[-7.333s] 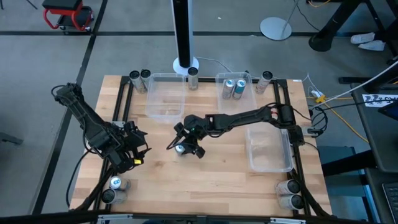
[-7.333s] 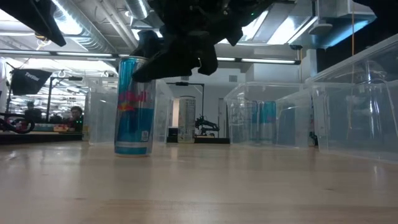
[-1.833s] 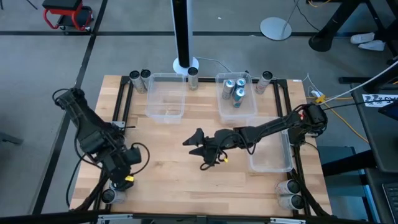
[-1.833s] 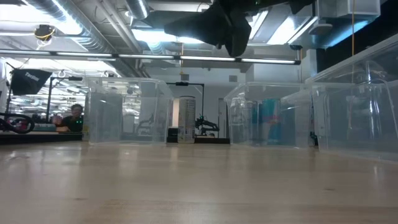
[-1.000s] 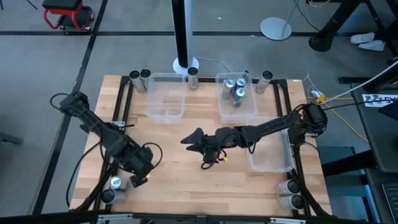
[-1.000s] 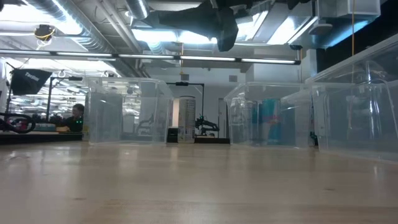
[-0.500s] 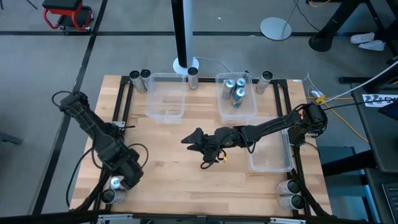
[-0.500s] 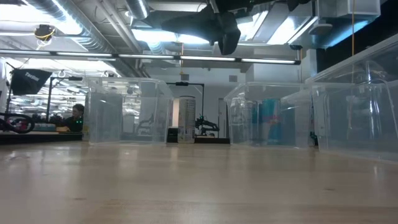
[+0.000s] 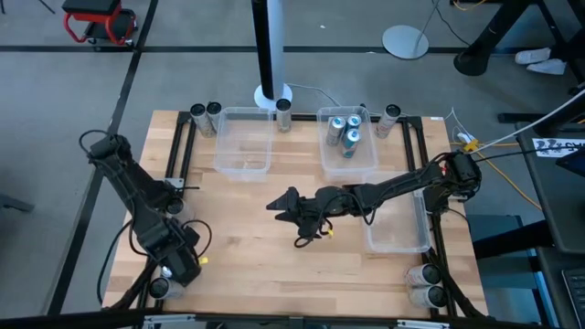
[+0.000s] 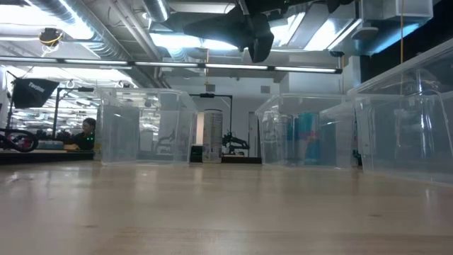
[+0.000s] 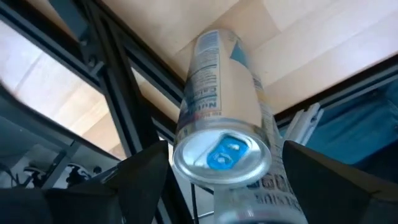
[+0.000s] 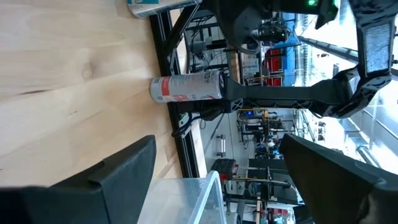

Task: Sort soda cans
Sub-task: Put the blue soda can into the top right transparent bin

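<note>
At the table's near left corner my left gripper [image 9: 180, 265] points steeply down over a pale soda can [image 11: 219, 93] with a silver top and a blue tab. The can stands upright on the table. The open fingers flank the can's top without touching it. A second can [image 9: 160, 288] stands right next to it. My right gripper [image 9: 281, 205] hangs open and empty above the middle of the table, pointing toward the left edge; in the low view it [image 10: 244, 28] shows well above the wood. Three blue-and-silver cans [image 9: 345, 131] lie in the far right bin.
Clear bins stand at the far left [image 9: 244, 139], far right [image 9: 325, 157] and right edge [image 9: 395, 219]. A pair of cans and two single cans stand along the far rail [image 9: 206, 111], [image 9: 284, 107] and two cans together at the near right corner [image 9: 426, 283]. Black frame rails [image 9: 180, 146] border the table.
My left gripper has gone toward the table's near left corner and down, rolling its wrist, and now stands over the can with the blue tab, hiding it from above. My right gripper has risen and opened wider.
</note>
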